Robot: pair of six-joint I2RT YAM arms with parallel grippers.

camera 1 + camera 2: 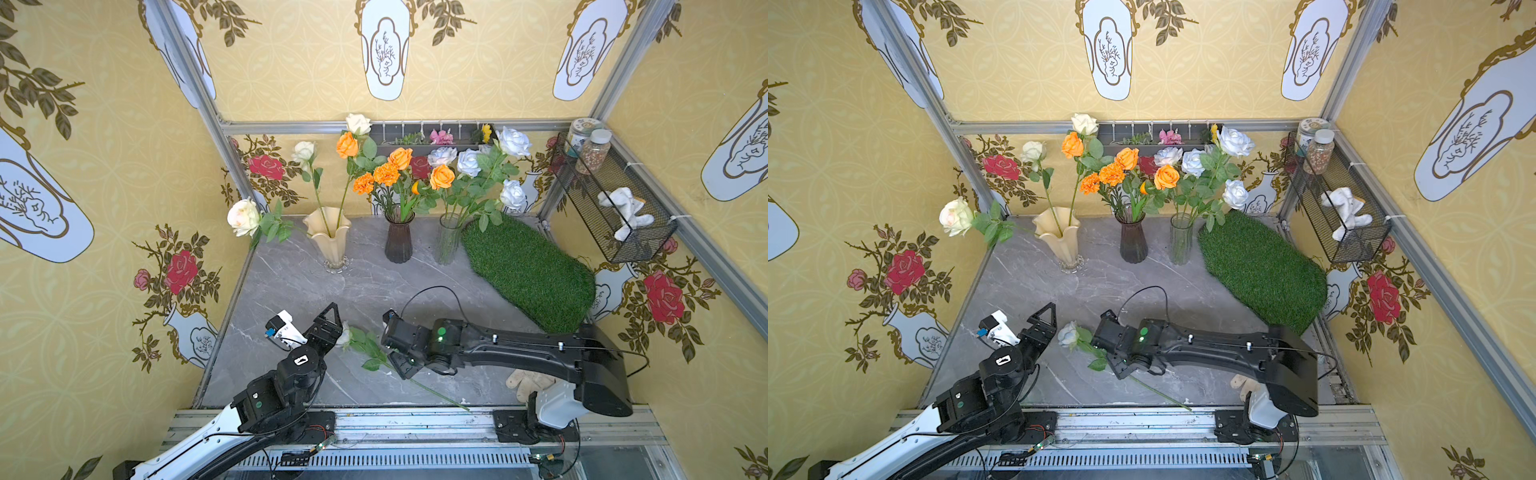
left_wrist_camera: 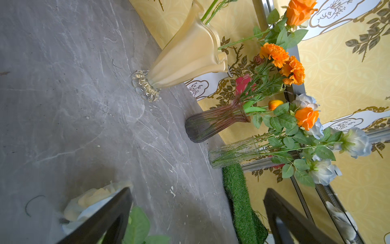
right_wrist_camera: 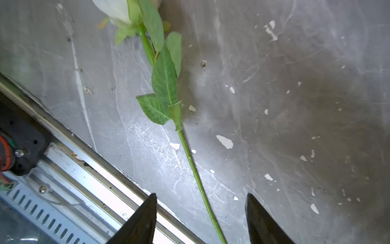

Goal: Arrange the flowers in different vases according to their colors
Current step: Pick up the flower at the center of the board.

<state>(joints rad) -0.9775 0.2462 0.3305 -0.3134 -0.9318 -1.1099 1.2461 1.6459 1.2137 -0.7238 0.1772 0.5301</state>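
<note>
Above the surface (image 3: 295,95), right tool (image 3: 202,195) nears the rose (image 1: 1067,334) at its bare stem (image 3: 191,157), jaws apart, for a leaf-free pinch; left tool (image 2: 197,190) gapes idle.

Robot test booth staged as home: wallpaper panels (image 1: 299,66) on aluminium frame (image 1: 291,126), arms (image 1: 519,353) mounted on rail (image 1: 415,424).
</note>
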